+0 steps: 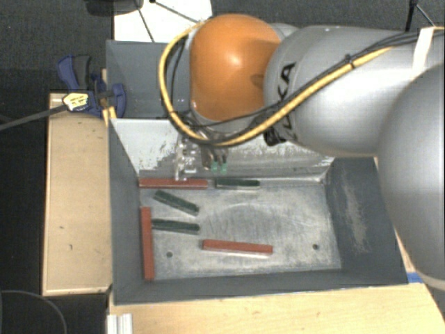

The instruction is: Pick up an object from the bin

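One red stick (pixel 174 182) just beside gripper (pixel 201 165)

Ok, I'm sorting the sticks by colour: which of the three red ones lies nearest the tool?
The red stick at the back wall, just below the tool; the left-wall stick and front stick lie farther off.

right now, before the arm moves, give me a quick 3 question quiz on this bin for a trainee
1. How many red sticks lie in the bin?
2. True or false: the gripper hangs over the bin's front edge.
3. What lies along the left wall? A) a red stick B) a dark green stick C) a yellow ball

Key:
1. Three: one at the back wall, one along the left wall, one in the front middle.
2. False: it is at the back wall, above the near ends of the back red stick and a dark green stick.
3. A
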`<control>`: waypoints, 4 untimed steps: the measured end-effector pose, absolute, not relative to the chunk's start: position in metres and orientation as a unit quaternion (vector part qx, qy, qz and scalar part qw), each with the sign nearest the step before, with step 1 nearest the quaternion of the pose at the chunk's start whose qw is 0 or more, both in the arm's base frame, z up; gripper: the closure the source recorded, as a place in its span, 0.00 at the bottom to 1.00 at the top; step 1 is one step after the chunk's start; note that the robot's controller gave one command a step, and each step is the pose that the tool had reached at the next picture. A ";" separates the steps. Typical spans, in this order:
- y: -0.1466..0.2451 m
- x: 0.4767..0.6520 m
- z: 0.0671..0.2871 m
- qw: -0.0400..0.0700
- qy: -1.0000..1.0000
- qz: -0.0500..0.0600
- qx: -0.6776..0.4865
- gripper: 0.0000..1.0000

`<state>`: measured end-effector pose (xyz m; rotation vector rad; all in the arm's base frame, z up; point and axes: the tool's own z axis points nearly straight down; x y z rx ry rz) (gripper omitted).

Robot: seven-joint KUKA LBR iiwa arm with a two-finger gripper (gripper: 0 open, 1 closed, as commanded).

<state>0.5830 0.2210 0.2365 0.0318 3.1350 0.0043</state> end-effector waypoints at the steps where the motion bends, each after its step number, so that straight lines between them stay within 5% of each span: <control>1: 0.221 0.582 0.235 0.001 1.000 0.001 0.011 1.00; 2: 0.221 0.583 0.149 0.000 0.999 0.000 0.047 0.00; 3: 0.221 0.584 0.150 0.001 0.999 0.001 0.048 0.00; 4: 0.224 0.588 0.072 0.002 0.993 0.001 0.116 1.00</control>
